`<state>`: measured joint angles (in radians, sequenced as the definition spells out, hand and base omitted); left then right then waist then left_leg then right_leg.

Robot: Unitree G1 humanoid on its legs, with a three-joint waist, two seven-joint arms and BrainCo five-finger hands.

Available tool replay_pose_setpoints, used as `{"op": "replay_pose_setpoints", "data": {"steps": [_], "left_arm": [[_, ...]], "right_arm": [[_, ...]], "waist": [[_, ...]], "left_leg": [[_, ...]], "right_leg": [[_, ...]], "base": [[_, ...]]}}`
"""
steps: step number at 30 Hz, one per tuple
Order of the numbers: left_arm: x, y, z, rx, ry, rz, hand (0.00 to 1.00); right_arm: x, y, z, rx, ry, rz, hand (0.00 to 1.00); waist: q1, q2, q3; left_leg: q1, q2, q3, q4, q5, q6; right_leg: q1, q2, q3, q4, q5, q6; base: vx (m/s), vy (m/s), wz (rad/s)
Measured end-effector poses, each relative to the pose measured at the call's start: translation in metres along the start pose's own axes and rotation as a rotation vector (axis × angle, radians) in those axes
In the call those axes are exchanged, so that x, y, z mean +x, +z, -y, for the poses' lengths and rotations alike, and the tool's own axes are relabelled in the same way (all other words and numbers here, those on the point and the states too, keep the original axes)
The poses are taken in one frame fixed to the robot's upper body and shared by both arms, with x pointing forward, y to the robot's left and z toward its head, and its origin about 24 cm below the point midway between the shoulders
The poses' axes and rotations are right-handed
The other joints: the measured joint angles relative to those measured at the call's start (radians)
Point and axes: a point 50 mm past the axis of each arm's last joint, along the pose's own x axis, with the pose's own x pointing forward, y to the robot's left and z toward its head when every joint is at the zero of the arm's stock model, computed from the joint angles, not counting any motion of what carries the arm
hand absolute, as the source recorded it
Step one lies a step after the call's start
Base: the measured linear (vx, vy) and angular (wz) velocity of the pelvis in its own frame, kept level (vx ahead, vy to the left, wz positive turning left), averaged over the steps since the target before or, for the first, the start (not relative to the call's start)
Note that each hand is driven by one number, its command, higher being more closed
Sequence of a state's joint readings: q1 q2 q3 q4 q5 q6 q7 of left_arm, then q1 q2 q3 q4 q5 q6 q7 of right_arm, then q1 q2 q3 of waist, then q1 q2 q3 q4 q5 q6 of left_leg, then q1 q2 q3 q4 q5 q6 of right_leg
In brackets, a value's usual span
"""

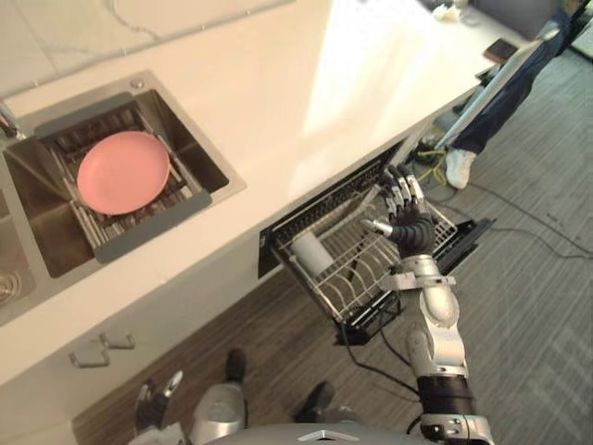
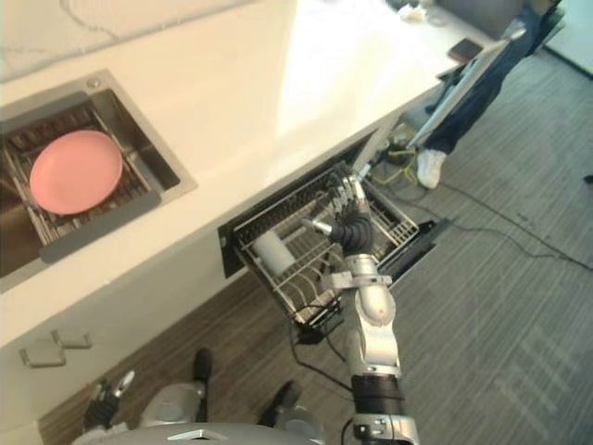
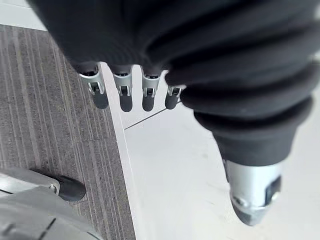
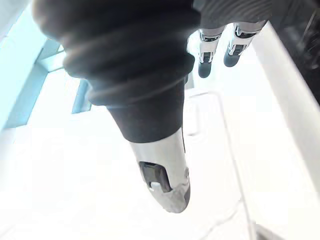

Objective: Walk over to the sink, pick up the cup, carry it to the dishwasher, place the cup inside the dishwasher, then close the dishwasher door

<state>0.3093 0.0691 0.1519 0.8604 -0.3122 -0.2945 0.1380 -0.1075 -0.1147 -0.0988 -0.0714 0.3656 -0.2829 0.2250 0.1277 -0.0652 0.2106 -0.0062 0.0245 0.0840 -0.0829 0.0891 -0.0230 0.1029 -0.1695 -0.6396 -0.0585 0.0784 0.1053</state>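
White cup in rack, eye views; left wrist view: floor.

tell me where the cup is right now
In the eye views the cup sits at the left end of the pulled-out dishwasher rack, below the counter, with the right robot hand open beside it.

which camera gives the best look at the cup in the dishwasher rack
Left eye view: the cup lies in the rack, apart from the right hand. The right eye view shows it likewise, with the thumb nearer it. The wrist views face pale surfaces and floor.
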Motion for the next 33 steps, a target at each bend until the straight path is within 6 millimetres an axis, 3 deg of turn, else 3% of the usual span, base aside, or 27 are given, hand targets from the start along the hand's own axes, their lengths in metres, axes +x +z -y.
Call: {"op": "replay_pose_setpoints", "data": {"steps": [2,4,6,7,8,9,10,12,13,14,15,17,19,21,23,24,28,33], "left_arm": [[-0.002,-0.007,-0.004,-0.007,0.016,-0.022,0.0],[-0.007,-0.017,-0.011,-0.032,0.031,-0.054,0.0],[-0.009,-0.023,-0.016,-0.048,0.035,-0.079,0.0],[-0.013,-0.03,-0.013,-0.043,0.031,-0.103,0.0],[-0.019,-0.038,-0.012,-0.027,0.024,-0.126,0.0],[-0.021,-0.041,-0.011,-0.015,0.021,-0.134,0.0],[-0.023,-0.043,-0.01,0.014,0.013,-0.139,0.0],[-0.021,-0.042,-0.005,0.059,0.002,-0.136,0.0],[-0.02,-0.04,-0.003,0.087,-0.002,-0.136,0.0],[-0.018,-0.038,-0.005,0.111,-0.001,-0.127,0.0],[-0.017,-0.035,-0.006,0.123,-0.004,-0.118,0.0],[-0.004,-0.01,-0.006,0.171,-0.029,-0.032,0.0],[0.003,0.003,-0.001,0.183,-0.048,0.008,0.0],[0.005,0.006,0.004,0.192,-0.064,0.014,0.0],[0.004,0.006,0.005,0.216,-0.074,0.019,0.0],[0.005,0.006,0.004,0.22,-0.068,0.021,0.0],[-0.002,-0.005,0.009,0.205,-0.066,-0.001,0.0],[-0.002,-0.005,0.008,0.219,-0.064,0.007,0.0]], "right_arm": [[0.0,0.0,-0.001,0.042,0.028,0.01,0.0],[-0.003,0.0,-0.002,0.079,0.051,0.017,0.0],[-0.008,0.008,0.008,0.051,0.033,0.037,0.0],[-0.011,0.016,0.018,0.044,0.009,0.062,0.0],[-0.013,0.021,0.027,0.043,-0.013,0.074,0.0],[-0.014,0.022,0.029,0.048,-0.017,0.08,0.0],[-0.016,0.024,0.03,0.069,-0.027,0.098,0.0],[-0.022,0.021,0.029,0.084,-0.034,0.091,0.0],[-0.027,0.016,0.027,0.104,-0.047,0.074,0.0],[-0.032,0.012,0.024,0.124,-0.055,0.059,0.0],[-0.035,0.011,0.024,0.138,-0.061,0.056,0.0],[-0.052,0.014,0.027,0.151,-0.118,0.067,0.0],[-0.052,0.029,0.026,0.121,-0.132,0.127,0.0],[-0.048,0.042,0.024,0.098,-0.12,0.198,0.0],[-0.045,0.045,0.027,0.09,-0.14,0.22,0.0],[-0.044,0.047,0.029,0.088,-0.147,0.227,0.0],[-0.039,0.048,0.03,0.122,-0.166,0.251,0.0],[-0.039,0.049,0.033,0.117,-0.193,0.253,0.0]], "waist": [[0.005,0.004,-0.01],[-0.002,0.011,-0.024],[-0.025,0.018,-0.028],[-0.038,0.046,-0.033],[-0.036,0.074,-0.045],[-0.033,0.082,-0.05],[-0.032,0.083,-0.051],[-0.034,0.081,-0.05],[-0.042,0.074,-0.047],[-0.046,0.073,-0.047],[-0.053,0.069,-0.045],[-0.109,0.028,-0.044],[-0.122,0.002,-0.049],[-0.121,0.004,-0.051],[-0.122,0.003,-0.056],[-0.119,-0.012,-0.064],[-0.103,0.049,-0.074],[-0.104,0.047,-0.074]], "left_leg": [[0.013,-0.002,-0.005,0.002,-0.001,0.001],[0.021,-0.002,0.043,0.018,-0.049,0.019],[-0.021,0.049,0.246,0.193,-0.133,0.045],[-0.062,0.1,0.31,0.335,-0.19,0.029],[-0.079,0.1,0.3,0.397,-0.228,0.027],[-0.083,0.095,0.298,0.411,-0.243,0.033],[-0.088,0.075,0.295,0.428,-0.266,0.047],[-0.089,0.046,0.289,0.438,-0.303,0.056],[-0.079,0.029,0.277,0.433,-0.318,0.072],[-0.056,0.012,0.262,0.411,-0.319,0.076],[-0.047,0.0,0.235,0.398,-0.313,0.085],[-0.011,-0.05,0.074,0.297,-0.249,0.108],[0.015,-0.078,-0.003,0.227,-0.197,0.108],[0.039,-0.095,-0.055,0.201,-0.177,0.106],[0.051,-0.115,-0.102,0.205,-0.177,0.102],[0.057,-0.13,-0.116,0.21,-0.183,0.093],[0.061,-0.089,-0.112,0.217,-0.198,0.063],[0.1,-0.068,-0.112,0.184,-0.195,0.049]], "right_leg": [[0.022,-0.001,-0.003,0.002,-0.008,0.003],[0.055,-0.016,-0.038,0.006,-0.023,0.016],[0.095,-0.043,-0.106,0.007,-0.031,0.036],[0.115,-0.052,-0.14,0.041,-0.042,0.053],[0.124,-0.074,-0.147,0.076,-0.049,0.065],[0.124,-0.086,-0.143,0.088,-0.051,0.069],[0.121,-0.114,-0.142,0.12,-0.06,0.089],[0.102,-0.169,-0.134,0.205,-0.082,0.088],[0.076,-0.21,-0.098,0.303,-0.093,0.052],[0.015,-0.245,0.012,0.446,-0.109,-0.076],[-0.02,-0.245,0.094,0.518,-0.112,-0.113],[-0.079,-0.089,0.401,0.636,-0.252,-0.032],[-0.099,0.008,0.48,0.595,-0.325,-0.043],[-0.128,0.059,0.497,0.543,-0.362,-0.055],[-0.151,0.068,0.501,0.448,-0.327,-0.072],[-0.157,0.059,0.512,0.392,-0.263,-0.059],[-0.069,0.109,0.51,0.242,-0.202,-0.073],[-0.012,0.134,0.512,0.163,-0.165,-0.08]], "base": [[0.03,0.006,0.15],[0.01,0.041,0.35],[0.08,0.078,0.86],[0.11,0.171,0.98],[0.09,0.2,0.59],[0.09,0.259,0.27],[0.09,0.252,0.2],[0.07,0.25,0.24],[0.08,0.318,0.26],[0.08,0.299,0.35],[0.09,0.2,0.83],[0.12,0.018,1.68],[0.19,-0.044,1.54],[0.17,-0.055,1.09],[0.19,-0.075,0.87],[0.19,-0.09,0.68],[0.15,-0.087,0.06],[0.05,-0.052,-0.07]]}}
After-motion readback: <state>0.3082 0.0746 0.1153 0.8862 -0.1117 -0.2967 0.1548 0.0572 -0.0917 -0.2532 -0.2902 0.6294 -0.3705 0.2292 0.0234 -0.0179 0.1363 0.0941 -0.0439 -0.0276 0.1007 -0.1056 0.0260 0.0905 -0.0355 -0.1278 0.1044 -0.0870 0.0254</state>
